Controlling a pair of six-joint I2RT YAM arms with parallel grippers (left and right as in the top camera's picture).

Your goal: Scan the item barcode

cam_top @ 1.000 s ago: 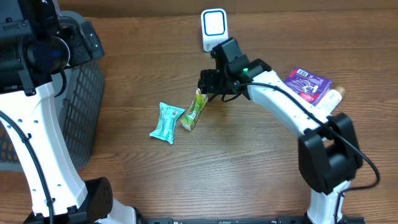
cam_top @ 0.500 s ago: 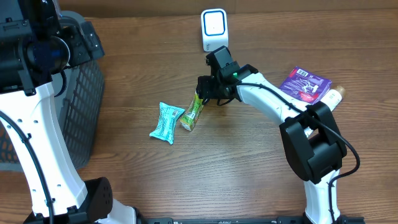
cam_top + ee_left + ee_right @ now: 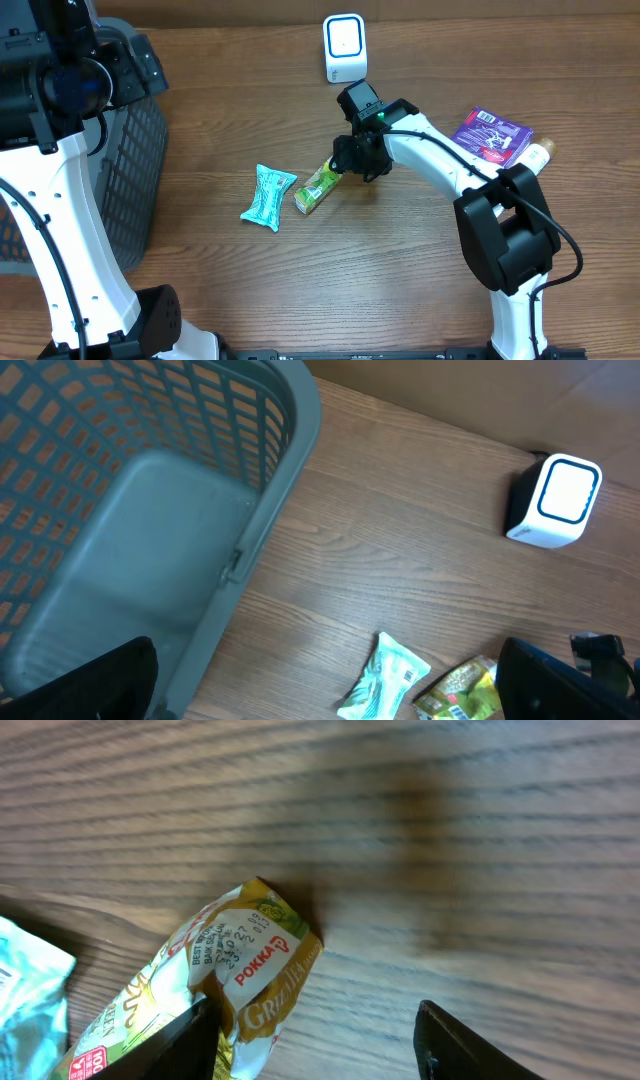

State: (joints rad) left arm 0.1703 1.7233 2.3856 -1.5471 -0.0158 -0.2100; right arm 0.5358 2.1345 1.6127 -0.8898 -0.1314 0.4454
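A brown wood-grain counter (image 3: pixel 400 290) is filling every view. Well to the left of the white scanner (image 3: pixel 344 45), a grey mesh basket (image 3: pixel 140 130) is sitting at the counter's edge. The left claw (image 3: pixel 325 660) is hanging near it with its fingers spread wide, pinching nothing.

The green snack packet (image 3: pixel 318 187) is lying flat on the counter, nearer the robot than the scanner and slightly left of it. It is slanting, its upper end pointing at the right claw (image 3: pixel 352 160). That claw is standing spread and is gripping nothing. In the right wrist view the packet's printed end is resting against one finger (image 3: pixel 195 1035), while the other finger is hovering over bare wood.

The right claw and its wrist are standing between the scanner and the packet. A teal packet (image 3: pixel 268 197) is lying just left of the green one. Far right of the scanner, a purple pack (image 3: pixel 493 135) is lying beside a tan-capped bottle (image 3: pixel 540 152).
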